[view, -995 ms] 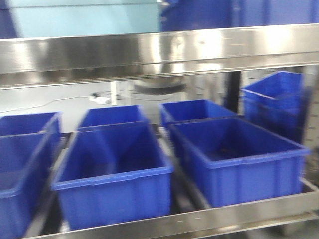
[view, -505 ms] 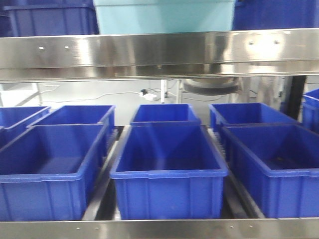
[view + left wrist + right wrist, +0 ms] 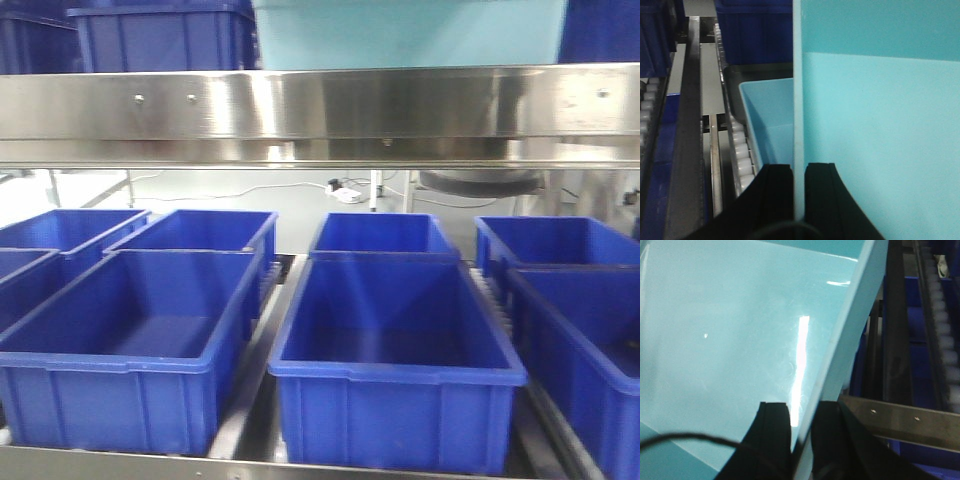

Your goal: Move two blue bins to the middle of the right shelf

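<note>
A light blue bin sits above the right shelf's shiny steel front rail, its top cut off by the front view. My left gripper is shut on a thin upright wall of the light blue bin, one finger on each side. The right gripper is shut on the bin's slanted wall in the same way. A light blue hollow shows just left of the held wall. Neither gripper appears in the front view.
Several dark blue bins stand in rows on the level below the rail, with more on the upper level at left. White roller tracks and dark steel rails run beside the held bin.
In the front view the whole scene, shelf, dark bins and light blue bin, has slid to the right across the frames, and the blur has gone.
</note>
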Available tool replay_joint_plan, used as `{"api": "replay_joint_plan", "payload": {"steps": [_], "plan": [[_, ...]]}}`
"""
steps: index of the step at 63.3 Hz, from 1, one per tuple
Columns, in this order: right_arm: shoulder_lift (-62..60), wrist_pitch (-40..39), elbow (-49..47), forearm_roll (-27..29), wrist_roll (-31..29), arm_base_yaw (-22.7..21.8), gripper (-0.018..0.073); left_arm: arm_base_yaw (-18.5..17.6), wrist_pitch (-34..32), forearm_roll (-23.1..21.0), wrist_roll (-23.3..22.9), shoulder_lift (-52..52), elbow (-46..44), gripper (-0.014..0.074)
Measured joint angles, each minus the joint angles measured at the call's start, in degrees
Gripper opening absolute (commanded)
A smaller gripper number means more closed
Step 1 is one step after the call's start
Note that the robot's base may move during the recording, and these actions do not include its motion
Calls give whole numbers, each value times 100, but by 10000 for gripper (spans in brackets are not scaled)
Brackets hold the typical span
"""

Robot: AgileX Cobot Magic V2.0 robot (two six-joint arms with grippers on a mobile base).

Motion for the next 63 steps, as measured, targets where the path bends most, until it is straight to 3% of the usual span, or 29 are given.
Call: {"api": "replay_joint_plan", "payload": {"steps": [63], "plan": [[0,0,0,0,0,0,-153,0,0,0,0,0,0,-111]]}}
